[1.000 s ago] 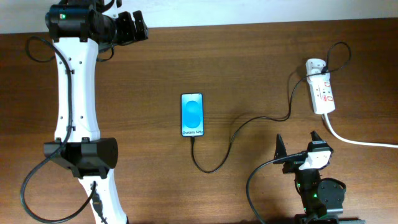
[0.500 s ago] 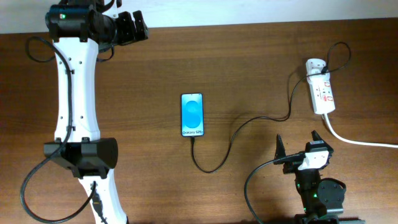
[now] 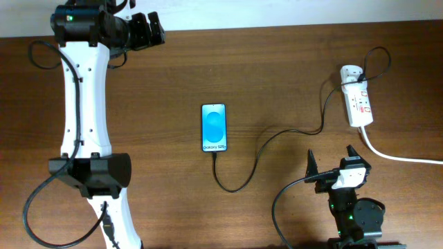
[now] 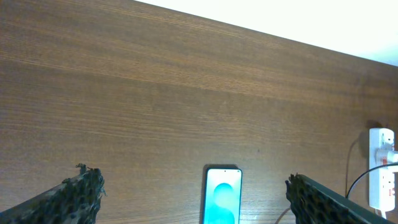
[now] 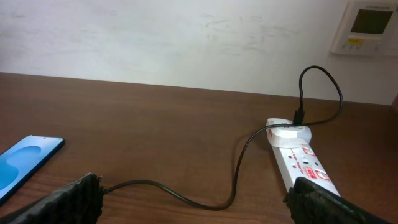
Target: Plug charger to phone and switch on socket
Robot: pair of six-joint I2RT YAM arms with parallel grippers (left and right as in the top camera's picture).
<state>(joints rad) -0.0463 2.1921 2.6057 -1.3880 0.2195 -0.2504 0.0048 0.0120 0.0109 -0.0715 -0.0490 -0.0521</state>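
Your right end effector (image 3: 331,153) sits open and empty at the near edge of the table (image 3: 277,69). Just beyond it, the charger cable (image 3: 257,149) loops left, its tip meeting the phone (image 3: 214,128) at mid-table. The socket (image 3: 358,104) lies far right. Your left end effector (image 3: 158,29) hangs open at the far edge.

A slim black-edged smartphone (image 3: 214,128) is lying flat mid-table, its blue screen glowing upward. A thin black charger cable (image 3: 256,155) is looping from the phone's near short edge to a white adapter (image 3: 351,72), which is sitting in the far end of a white oblong power strip (image 3: 359,105) lying well to the right.
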